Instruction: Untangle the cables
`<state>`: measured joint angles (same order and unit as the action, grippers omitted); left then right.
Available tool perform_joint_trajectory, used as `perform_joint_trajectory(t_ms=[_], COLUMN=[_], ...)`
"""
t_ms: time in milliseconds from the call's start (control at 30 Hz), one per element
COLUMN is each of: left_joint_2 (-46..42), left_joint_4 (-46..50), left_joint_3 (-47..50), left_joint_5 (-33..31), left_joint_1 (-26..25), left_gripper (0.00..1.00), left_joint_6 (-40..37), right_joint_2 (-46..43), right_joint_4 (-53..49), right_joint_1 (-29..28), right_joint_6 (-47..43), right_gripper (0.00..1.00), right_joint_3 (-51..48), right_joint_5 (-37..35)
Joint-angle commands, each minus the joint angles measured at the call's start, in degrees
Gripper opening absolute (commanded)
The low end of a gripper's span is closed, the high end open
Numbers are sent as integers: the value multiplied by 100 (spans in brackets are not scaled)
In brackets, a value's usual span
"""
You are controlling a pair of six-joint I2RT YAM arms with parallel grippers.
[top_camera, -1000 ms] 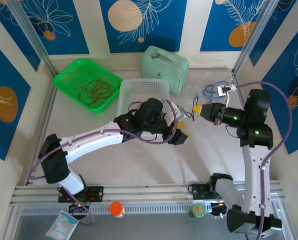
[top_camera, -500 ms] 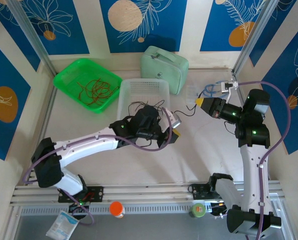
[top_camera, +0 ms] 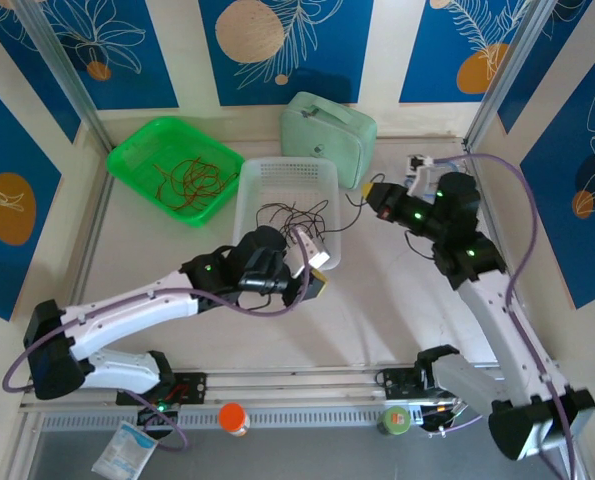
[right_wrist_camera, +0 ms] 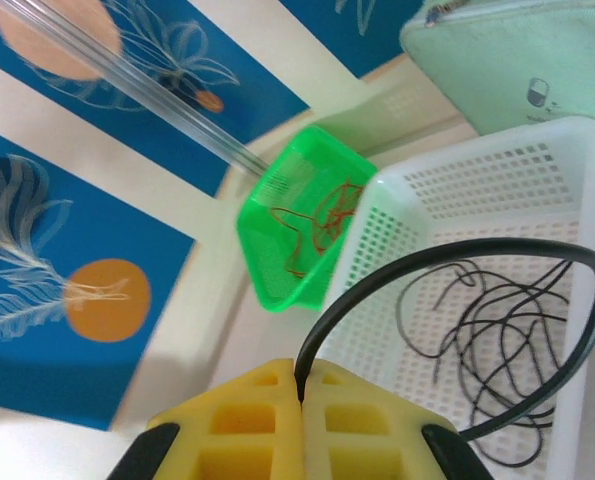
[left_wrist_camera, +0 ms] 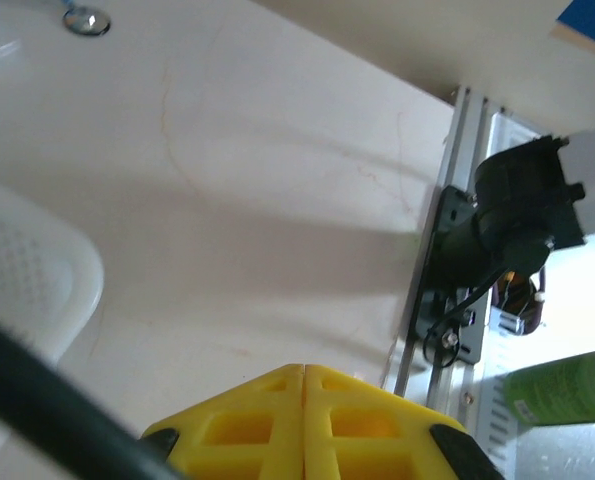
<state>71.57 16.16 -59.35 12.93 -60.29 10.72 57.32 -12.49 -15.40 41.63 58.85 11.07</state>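
Pose of left arm: lies low from the near-left corner toward the table's middle. The left gripper [top_camera: 317,284] sits just beside the near right corner of the white perforated plastic basket [top_camera: 287,164], its yellow pads [left_wrist_camera: 247,430] pressed flat together with nothing seen between them.
Pose of right arm: stands up from the near-right base, bends inward and levels the right gripper [top_camera: 368,188] at the basket's far right side, jaws pinched on one thin black wire [right_wrist_camera: 457,250].
Held wire: leaves the pads upright, arcs across above the basket, then curls back down. Its long axis runs from gripper to basket.
Loose black wires [top_camera: 295,215]: a curled heap on the basket floor.
Thin red wires [top_camera: 187,178]: tangled in the bright green plastic tray [top_camera: 142,145] at far left, well apart from both grippers.
Surroundings: a mint-green zipped pouch [top_camera: 329,125] lies behind the basket. An orange-capped bottle [top_camera: 233,418] and a green bottle [top_camera: 397,418] stand at the near rail.
Obstruction: a blurred dark band crosses the left wrist view's lower left corner; it cannot be identified.
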Motion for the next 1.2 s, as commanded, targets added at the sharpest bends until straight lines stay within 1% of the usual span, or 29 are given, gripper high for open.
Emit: perform_joint_trajectory(t_ms=[0, 133, 200, 300, 367, 433, 467, 500, 567, 633, 733, 867, 933, 1000, 1067, 1167], left_joint_2=[-410, -732, -817, -855, -800, -616, -485, -295, 116, 582, 1166, 1748, 2017, 2264, 2466, 2665], left_joint_4=[523, 827, 913, 1024, 1097, 1205, 1273, 1364, 1504, 1556, 1336, 958, 777, 655, 546, 486], left_joint_3=[209, 351, 402, 459, 430, 283, 174, 16, -306, -596, -775, -835, -870, -920, -974, -1094], left_joint_5=[-440, -696, -785, -1045, -1529, -2227, -2541, -2839, -3093, -3055, -2706, -2307, -2075, -1879, -1724, -1586], left_joint_1=[-61, -62, -62, -62, -53, -12, 35, 112, 345, 686, 1195, 1706, 1879, 1981, 2050, 2074], left_gripper=[0, 0, 0, 0, 0, 0, 5, 6, 5, 4, 3, 5, 7, 8, 10, 21], left_joint_6=[146, 186, 197, 191, 231, 316, 381, 473, 629, 808, 966, 1088, 1113, 1138, 1159, 1161], right_joint_2=[656, 1597, 2020, 2639, 3009, 3367, 3511, 3675, 3954, 4248, 4663, 5173, 5417, 5594, 5763, 5955], right_joint_4=[464, 939, 1131, 1250, 1202, 1108, 1065, 1004, 944, 835, 669, 304, 107, -3, -113, -216], right_joint_1=[-467, -904, -1002, -1085, -1152, -1255, -1295, -1340, -1403, -1431, -1440, -1442, -1456, -1464, -1449, -1448], right_joint_6=[-629, -1348, -1604, -1767, -1789, -1833, -1853, -1868, -1851, -1750, -1587, -1368, -1262, -1185, -1108, -1078], right_gripper=[0, 0, 0, 0, 0, 0, 0, 0, 0, 0, 0, 0, 0, 0, 0, 0], right_joint_3=[264, 684, 926, 1353, 1627, 1893, 1989, 2100, 2265, 2449, 2718, 3080, 3210, 3246, 3294, 3377], right_joint_5=[-1310, -1741, -1776, -1634, -1561, -1533, -1558, -1602, -1699, -1872, -2123, -2319, -2414, -2494, -2522, -2473])
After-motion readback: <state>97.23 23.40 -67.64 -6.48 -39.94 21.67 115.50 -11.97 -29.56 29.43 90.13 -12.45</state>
